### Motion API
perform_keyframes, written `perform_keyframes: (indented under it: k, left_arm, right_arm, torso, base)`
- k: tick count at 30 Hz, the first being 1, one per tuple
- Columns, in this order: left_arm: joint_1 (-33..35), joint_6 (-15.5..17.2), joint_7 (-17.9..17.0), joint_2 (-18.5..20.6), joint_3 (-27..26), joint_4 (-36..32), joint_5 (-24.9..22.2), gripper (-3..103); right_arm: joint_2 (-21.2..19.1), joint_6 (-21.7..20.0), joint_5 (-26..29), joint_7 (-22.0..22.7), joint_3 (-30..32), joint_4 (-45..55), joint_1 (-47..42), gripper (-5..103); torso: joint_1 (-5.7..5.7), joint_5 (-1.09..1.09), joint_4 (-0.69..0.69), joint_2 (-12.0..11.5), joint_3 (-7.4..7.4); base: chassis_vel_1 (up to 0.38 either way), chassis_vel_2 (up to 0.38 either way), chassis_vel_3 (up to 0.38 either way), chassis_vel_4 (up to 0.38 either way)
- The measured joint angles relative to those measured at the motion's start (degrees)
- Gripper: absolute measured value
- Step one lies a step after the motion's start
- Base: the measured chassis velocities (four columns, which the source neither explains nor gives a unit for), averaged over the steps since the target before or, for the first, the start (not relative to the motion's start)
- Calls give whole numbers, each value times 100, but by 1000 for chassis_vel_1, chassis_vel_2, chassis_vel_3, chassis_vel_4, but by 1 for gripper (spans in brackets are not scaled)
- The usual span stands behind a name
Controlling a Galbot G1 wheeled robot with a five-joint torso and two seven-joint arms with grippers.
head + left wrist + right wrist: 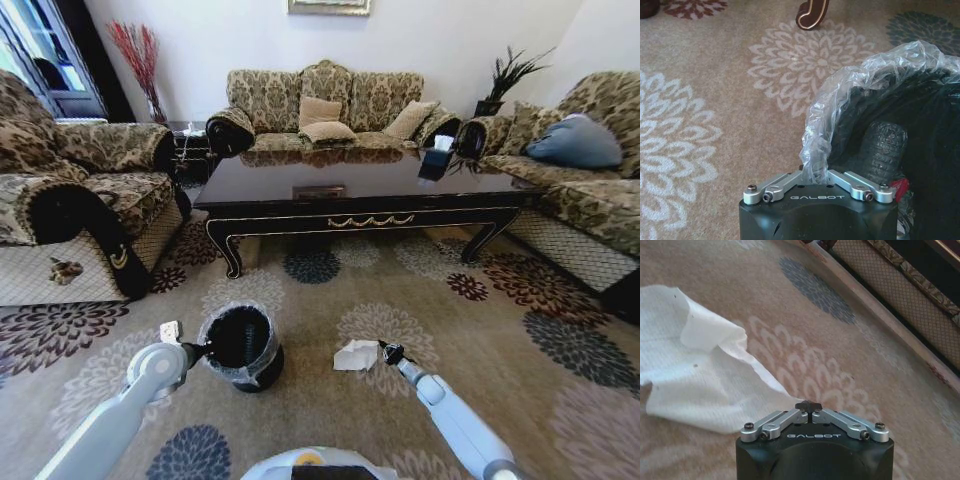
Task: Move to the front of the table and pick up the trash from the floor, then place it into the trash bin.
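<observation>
1. The right gripper (811, 405) has its black fingertips pressed together on the near corner of the crumpled white paper wrapper (700, 360)
2. The right arm (450, 415), white and grey, stretches forward and down from the robot's body, its gripper (390, 352) at the wrapper's (356, 355) right edge, just right of the small round black trash bin with a clear plastic liner folded over its rim (242, 345)
3. The left gripper (816, 172) sits at the bin's rim with the liner (850, 90) bunched between its links; whether it grips the liner I cannot tell
4. The left arm (120, 415) reaches forward to the bin's left side
5. Inside the bin, the left wrist view shows a dark ribbed object (885, 150) and a bit of red (900, 187) beside the gripper
6. The bin stands on the flower-patterned beige carpet (560, 400), well in front of the long glossy dark brown coffee table with gold ornament (360, 190)
7. A small white block sits on the left wrist, just left of the bin
</observation>
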Motion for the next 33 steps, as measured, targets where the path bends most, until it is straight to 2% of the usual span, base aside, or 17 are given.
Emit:
perform_keyframes:
  k: [1,3,8,11,12,15,17,20,22,24,26,28,32,33]
  left_arm:
    - [1,0,2,-4,0,-8,-1,0]
    - [6,0,2,-22,11,-28,9,0]
    - [38,0,2,-37,18,-48,33,0]
    - [56,0,2,-37,16,-62,40,0]
    - [56,0,2,-37,16,-62,40,0]
    - [65,0,3,-30,9,-63,44,0]
    - [68,0,5,-19,4,-65,44,0]
    - [69,0,21,-4,-13,-63,44,0]
    - [69,0,30,-2,-22,-57,44,0]
    - [69,0,51,11,-45,-34,43,0]
    - [69,0,60,39,-78,-19,41,0]
    - [69,0,63,48,-101,-14,31,0]
    - [59,0,90,53,-132,28,14,0]
    - [52,0,90,47,-126,34,15,0]
  right_arm:
    - [-29,-3,-2,-1,5,17,-16,0]
    - [-105,-5,-58,-9,48,48,-57,11]
    - [-176,-5,-110,-35,75,89,-107,21]
    - [-191,-5,-169,-76,76,108,-122,37]
    - [-191,-5,-169,-76,76,108,-122,37]
    - [-147,-4,-209,-89,57,107,-97,54]
    - [-134,-4,-219,-89,31,105,-81,54]
    - [-73,-4,-260,-99,-54,36,-19,72]
    - [-30,0,-294,-100,-77,-19,13,72]
    - [76,25,-355,-95,-111,-118,87,81]
    - [103,35,-367,-87,-146,-141,123,72]
    - [105,38,-369,-83,-164,-145,133,72]
    - [103,47,-370,-61,-181,-190,170,50]
    - [99,50,-370,-59,-181,-199,175,50]
  torso:
    - [0,0,-1,0,0]
    - [0,0,-2,0,0]
    - [0,0,-1,0,0]
    - [0,0,-1,0,0]
    - [0,0,-1,0,0]
    - [0,0,0,0,0]
    - [0,0,0,0,0]
    - [1,-1,-1,0,0]
    - [0,-1,-1,0,0]
    - [0,1,0,0,0]
    - [1,0,1,0,0]
    - [1,-1,1,0,0]
    - [1,0,-1,0,0]
    - [1,0,-1,0,0]
  base:
    - [0,0,0,0]
    - [0,0,0,0]
    - [0,0,0,0]
    - [0,0,0,0]
    - [0,0,0,0]
    - [0,0,0,0]
    - [0,0,0,0]
    - [0,0,0,0]
    - [0,0,0,0]
    - [0,0,0,0]
    - [0,0,0,0]
    - [0,0,0,0]
    - [0,0,0,0]
    - [0,0,0,0]
